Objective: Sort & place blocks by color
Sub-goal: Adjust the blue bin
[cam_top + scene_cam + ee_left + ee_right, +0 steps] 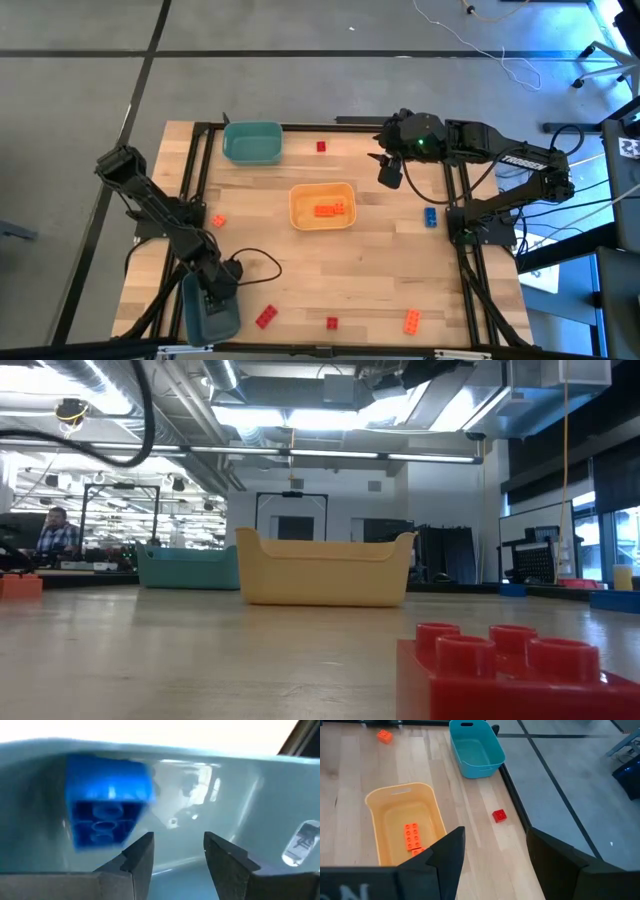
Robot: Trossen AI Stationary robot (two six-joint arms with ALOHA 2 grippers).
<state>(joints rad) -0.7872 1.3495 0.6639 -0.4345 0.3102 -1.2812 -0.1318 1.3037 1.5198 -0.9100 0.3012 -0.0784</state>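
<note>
- My left hand (174, 851) is down inside the blue bin (212, 310) at the near left corner of the bench (370, 270); its fingers are spread with nothing between them.
- A blue block (106, 805) sits just beside those fingers in the left wrist view, studs facing away, apart from both pads. I judge it to be released into the bin, so this drop-off step looks finished.
- My right hand (492, 852) waits above the far right part of the bench, fingers spread and empty, looking over the yellow-orange bin (300, 195) and the teal bin (252, 143).
- The yellow-orange bin holds 2 orange blocks (330, 209); the teal bin shows nothing in it.
- On the bench I count 3 red blocks loose: 1 near the teal bin (321, 146) and 2 along the near edge (266, 317) (332, 323). 2 orange ones are loose too, 1 at the left (218, 220) and 1 near the front right (411, 321). 2 more blue blocks lie at the right.
- Next I would lift the left hand straight up clear of the bin wall, then go for the orange block nearest it. The right hand is well placed for a blue block or the far red one.
</note>
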